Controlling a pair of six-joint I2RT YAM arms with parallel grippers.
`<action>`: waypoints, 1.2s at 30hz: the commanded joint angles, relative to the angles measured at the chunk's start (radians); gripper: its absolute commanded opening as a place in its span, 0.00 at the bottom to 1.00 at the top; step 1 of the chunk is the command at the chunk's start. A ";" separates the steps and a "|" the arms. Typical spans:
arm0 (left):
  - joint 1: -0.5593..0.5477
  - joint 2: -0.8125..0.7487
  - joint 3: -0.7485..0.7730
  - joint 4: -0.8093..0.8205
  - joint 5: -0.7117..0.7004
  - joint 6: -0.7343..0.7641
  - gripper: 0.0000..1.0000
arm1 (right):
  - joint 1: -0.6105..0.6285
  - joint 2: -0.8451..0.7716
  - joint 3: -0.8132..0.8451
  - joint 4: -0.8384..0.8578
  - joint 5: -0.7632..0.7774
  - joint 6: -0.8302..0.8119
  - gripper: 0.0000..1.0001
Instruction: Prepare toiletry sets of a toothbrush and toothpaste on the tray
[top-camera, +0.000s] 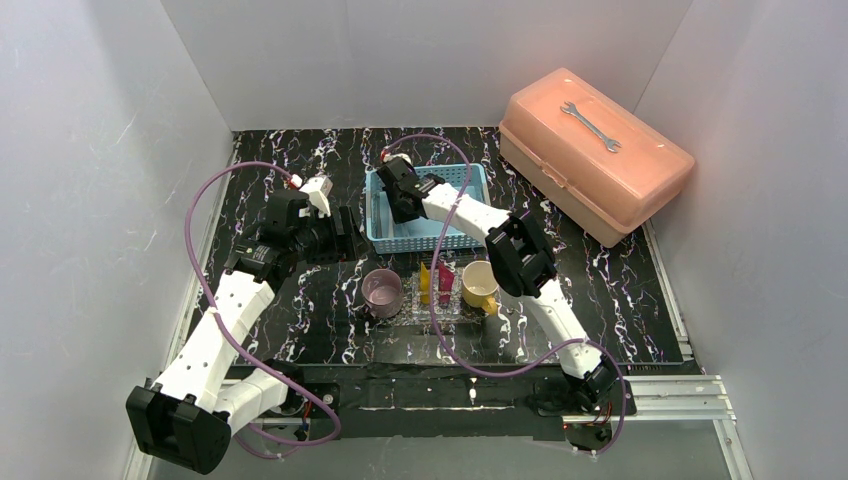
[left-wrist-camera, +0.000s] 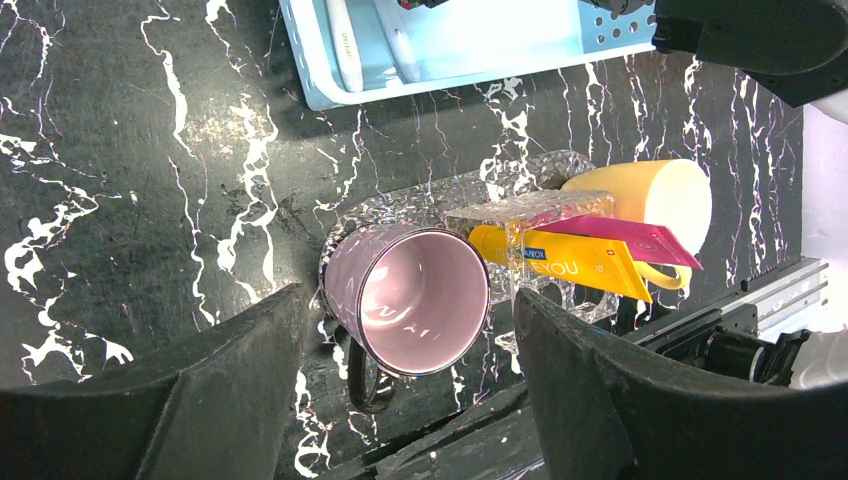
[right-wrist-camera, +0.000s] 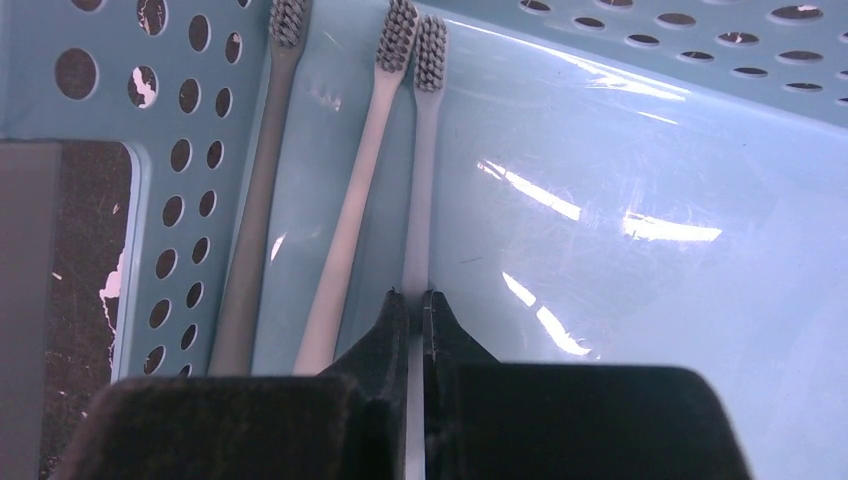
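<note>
Blue basket (right-wrist-camera: 180, 150) at back-centre of table holds three pale toothbrushes side by side along one wall, bristles all at the same end; right gripper (right-wrist-camera: 415, 300) is down inside the basket, jaws together, clamped on the handle of the rightmost toothbrush (right-wrist-camera: 420, 170); middle toothbrush (right-wrist-camera: 355, 190) and left toothbrush (right-wrist-camera: 255, 200) lie loose; clear tray (left-wrist-camera: 420, 200) in front of the basket carries yellow tube (left-wrist-camera: 560, 265) and pink tube (left-wrist-camera: 620, 238) side by side; purple cup (left-wrist-camera: 420, 290) on the tray's left end, yellow cup (left-wrist-camera: 650, 195) at its right end; left gripper (left-wrist-camera: 408, 295) jaws wide apart, gripping nothing, above the purple cup; peach toolbox (top-camera: 595, 155) back right, lid shut, contents hidden, wrench (top-camera: 591, 127) on the lid.
</note>
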 joint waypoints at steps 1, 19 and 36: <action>0.006 -0.011 0.001 -0.018 0.001 0.013 0.74 | -0.002 -0.049 -0.040 -0.016 -0.008 -0.021 0.01; 0.010 -0.015 0.001 -0.018 0.008 0.011 0.74 | -0.002 -0.281 -0.161 0.111 0.006 -0.027 0.01; 0.010 -0.016 -0.018 0.059 0.197 0.020 0.76 | -0.002 -0.702 -0.452 0.240 -0.177 -0.082 0.01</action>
